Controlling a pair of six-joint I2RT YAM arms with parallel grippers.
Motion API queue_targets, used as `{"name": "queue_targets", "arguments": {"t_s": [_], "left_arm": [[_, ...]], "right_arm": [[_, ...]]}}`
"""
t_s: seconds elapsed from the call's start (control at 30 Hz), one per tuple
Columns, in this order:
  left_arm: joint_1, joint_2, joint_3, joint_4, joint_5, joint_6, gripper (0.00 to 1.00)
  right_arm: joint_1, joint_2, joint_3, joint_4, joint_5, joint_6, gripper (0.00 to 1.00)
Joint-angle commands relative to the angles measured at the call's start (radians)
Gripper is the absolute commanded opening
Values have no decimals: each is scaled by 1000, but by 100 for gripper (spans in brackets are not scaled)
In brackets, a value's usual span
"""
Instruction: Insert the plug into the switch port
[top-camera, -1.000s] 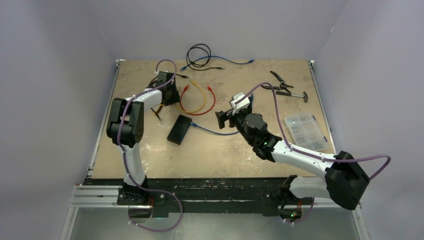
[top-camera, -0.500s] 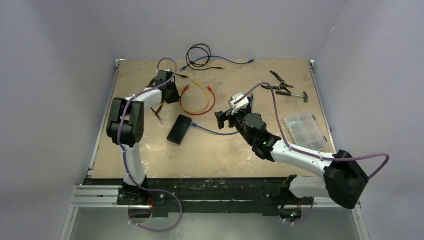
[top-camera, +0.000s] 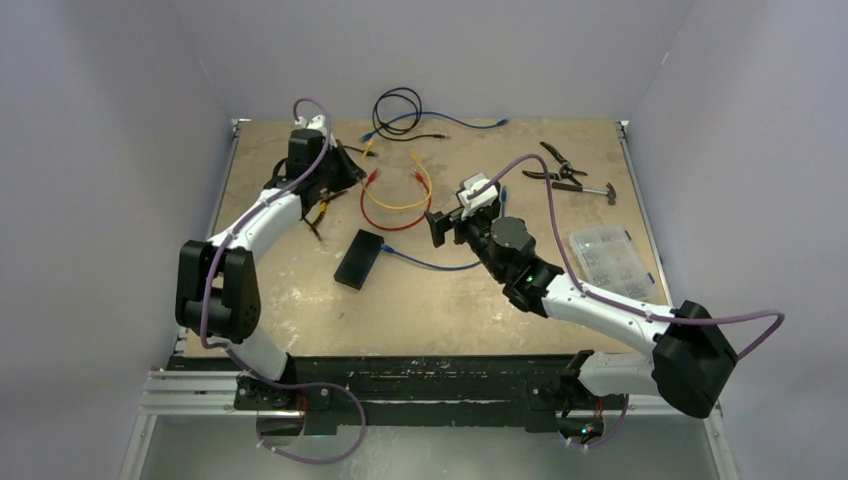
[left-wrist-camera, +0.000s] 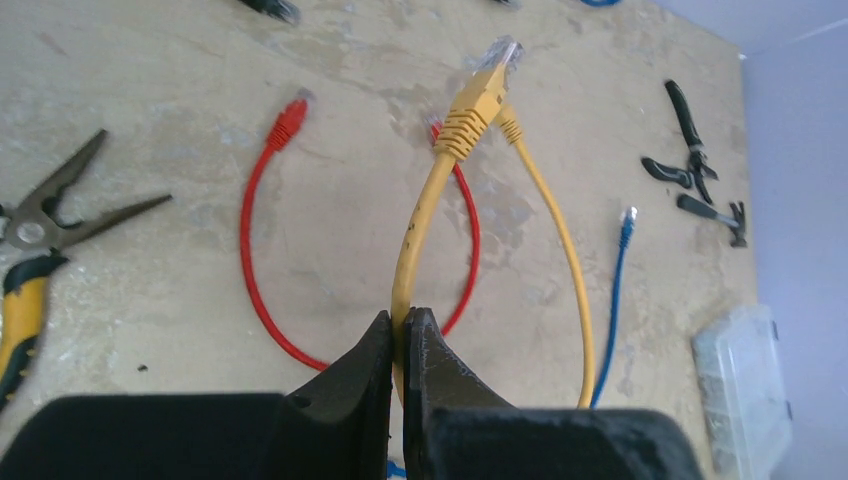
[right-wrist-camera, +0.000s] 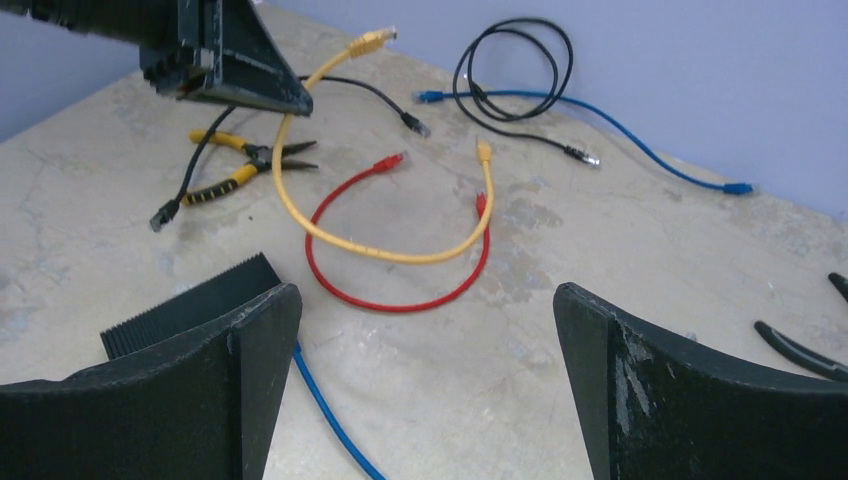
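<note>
plug: clear tip on yellow cable, raised | switch: flat black box, lying angled

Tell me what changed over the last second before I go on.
The left tool closed on the yellow cable behind one plug and lifted that end, its fingers moving toward the far side. The right tool stayed open and barely shifted. The switch, red cable and blue cable lie as before.

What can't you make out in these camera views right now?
Sockets of the switch: too small from the top; the right gripper hides them in its wrist view.
Whether the blue cable is plugged into it: too small, top view.
Stretch of yellow cable inside the left gripper: hidden by its fingers, left wrist view.
</note>
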Motion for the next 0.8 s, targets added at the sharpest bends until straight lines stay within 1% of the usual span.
{"name": "queue_targets", "arguments": {"t_s": [0.0,0.1,0.2,0.3,0.4,0.5,0.6,0.77], "left_arm": [[2,-92,-66,50,117,-39,0],[-9,-137,-111,59,166,-36,0],[-36,-178,-159,54,170,-6,0],[-83,-205,-196,44,141,32,0],[-159,-220,-219,33,72,70,0],[-221,-223,-253,41,34,68,0],[-238,-221,-294,65,29,46,0],[-259,-213,-325,53,-2,69,0]], "right_arm": [[-1,0,72,-2,-3,-25,99],[-18,4,89,-16,-7,-10,99],[-56,22,106,-50,-20,17,99],[-110,46,113,-86,-32,75,98],[-153,65,118,-120,-34,111,96],[-180,91,124,-153,-30,136,95],[-188,123,126,-177,1,154,94],[-200,191,126,-190,-4,165,90]]}}
